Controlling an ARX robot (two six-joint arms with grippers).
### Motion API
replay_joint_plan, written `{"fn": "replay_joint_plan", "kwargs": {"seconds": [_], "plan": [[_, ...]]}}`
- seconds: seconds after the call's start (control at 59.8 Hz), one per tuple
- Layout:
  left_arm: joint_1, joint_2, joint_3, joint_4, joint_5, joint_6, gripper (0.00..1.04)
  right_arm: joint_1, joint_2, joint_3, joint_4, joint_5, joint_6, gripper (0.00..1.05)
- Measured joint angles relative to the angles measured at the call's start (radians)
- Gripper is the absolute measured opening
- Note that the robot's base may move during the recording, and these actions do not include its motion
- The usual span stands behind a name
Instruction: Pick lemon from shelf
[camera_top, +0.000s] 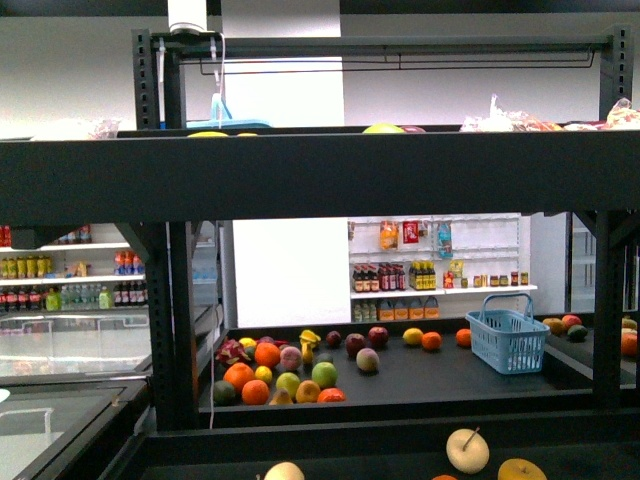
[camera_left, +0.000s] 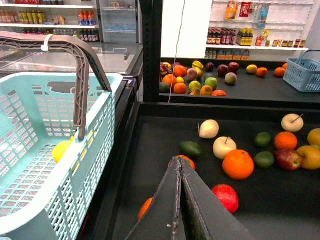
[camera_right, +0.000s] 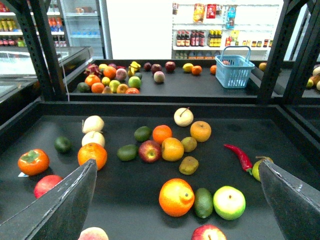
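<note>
A bright yellow rounded fruit, the lemon (camera_left: 62, 149), lies inside a pale blue basket (camera_left: 30, 125) and shows through its slotted wall in the left wrist view. The black shelf (camera_left: 160, 131) holds scattered fruit on its lower deck (camera_right: 225, 125). My left gripper (camera_left: 179, 161) is shut and empty, above the deck just right of the basket, over an orange (camera_left: 184, 160). My right gripper (camera_right: 177, 162) is open wide and empty above the deck, with a yellow-orange fruit (camera_right: 176, 197) and a green apple (camera_right: 229, 202) between its fingers. Neither gripper shows in the front view.
The deck carries oranges (camera_right: 92, 154), apples (camera_right: 150, 151), a red chilli (camera_right: 240, 156), avocados and a persimmon (camera_right: 33, 161). A far rack (camera_top: 420, 385) holds more fruit and a blue basket (camera_top: 508, 338). Black uprights (camera_right: 272, 50) flank the deck. Bottle shelves (camera_top: 440, 275) stand behind.
</note>
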Motion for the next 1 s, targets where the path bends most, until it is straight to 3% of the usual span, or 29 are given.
{"fn": "replay_joint_plan", "kwargs": {"seconds": [0.569,1.004], "plan": [[0.0,-0.076,-0.082,0.012,0.0,0.0,0.03,0.0,0.0,0.0,0.0,0.0,0.0,0.97],[0.0,-0.076,-0.082,0.012,0.0,0.0,0.85,0.0,0.0,0.0,0.0,0.0,0.0,0.97]]}}
